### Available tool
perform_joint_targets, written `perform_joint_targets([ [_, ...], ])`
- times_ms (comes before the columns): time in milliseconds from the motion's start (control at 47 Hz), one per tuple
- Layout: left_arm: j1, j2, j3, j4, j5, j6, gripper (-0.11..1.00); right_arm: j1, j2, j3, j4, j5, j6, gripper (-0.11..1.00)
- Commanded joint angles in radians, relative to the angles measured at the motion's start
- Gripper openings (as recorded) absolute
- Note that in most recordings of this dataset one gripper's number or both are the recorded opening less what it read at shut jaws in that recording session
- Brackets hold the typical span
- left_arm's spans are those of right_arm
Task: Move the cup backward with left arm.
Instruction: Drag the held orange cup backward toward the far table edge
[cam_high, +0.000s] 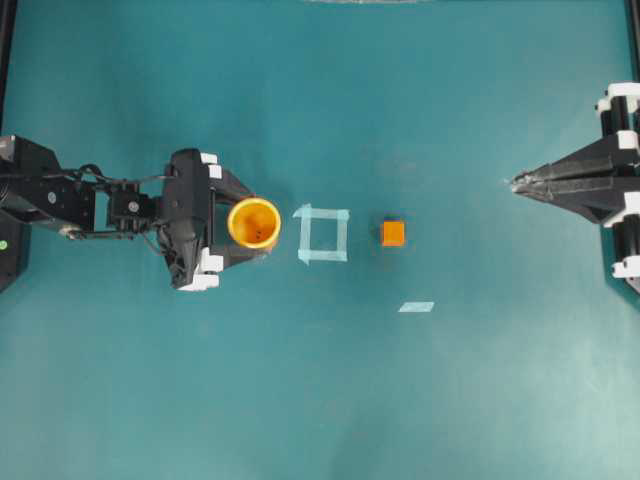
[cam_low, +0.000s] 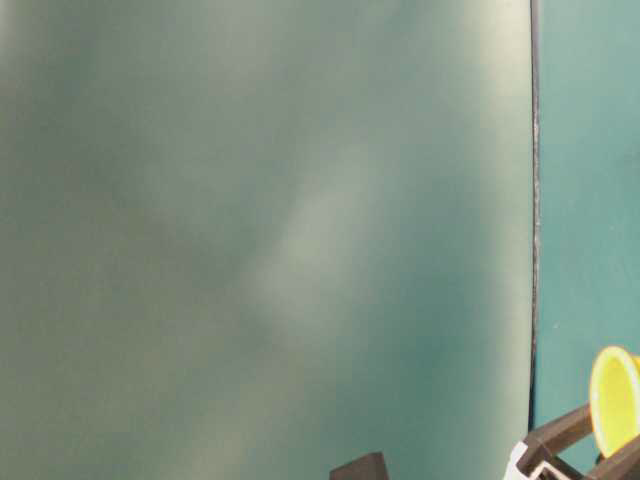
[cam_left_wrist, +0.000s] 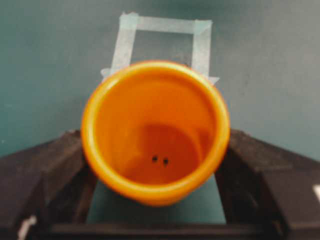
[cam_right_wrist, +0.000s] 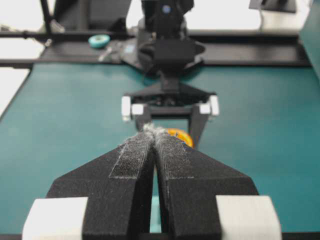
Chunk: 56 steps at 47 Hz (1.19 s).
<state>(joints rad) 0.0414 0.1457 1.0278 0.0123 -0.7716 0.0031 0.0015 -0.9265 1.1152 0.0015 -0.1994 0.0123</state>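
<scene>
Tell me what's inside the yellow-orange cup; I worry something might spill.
The cup looks empty: only its darker orange bottom with two tiny dark specks. The near inner wall is hidden by the rim, and the view is blurred.

The table-level view is mostly a blurred grey-green wash; at four o'clock the cup (cam_low: 615, 400) is cut by the right edge. In the right wrist view, the right gripper (cam_right_wrist: 155, 131) hides most of it.

No readable text
No letters, numbers, labels or brand marks can be read in any of the four views.
</scene>
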Motion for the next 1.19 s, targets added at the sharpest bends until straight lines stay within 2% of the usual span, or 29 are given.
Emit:
perform_joint_targets([
  [0,-0.011,-0.011,-0.008,0.002,-0.011,0.008,0.67,0.002,0.005,-0.032,0.000,-0.003,0.002,0.00],
  [85,-0.015,-0.011,-0.009,0.002,-0.011,0.008,0.63,0.002,0.005,-0.032,0.002,-0.003,0.000,0.00],
  [596,-0.017,-0.011,-0.015,0.002,-0.012,0.012,0.63,0.002,0.005,-0.032,0.002,-0.003,0.000,0.00],
  [1021,0.041,-0.011,-0.023,0.002,-0.055,0.015,0.63,0.002,0.005,-0.032,0.002,-0.003,0.000,0.00],
  [1170,0.064,-0.011,-0.023,0.002,-0.055,0.055,0.63,0.002,0.005,-0.032,0.002,-0.003,0.000,0.00],
])
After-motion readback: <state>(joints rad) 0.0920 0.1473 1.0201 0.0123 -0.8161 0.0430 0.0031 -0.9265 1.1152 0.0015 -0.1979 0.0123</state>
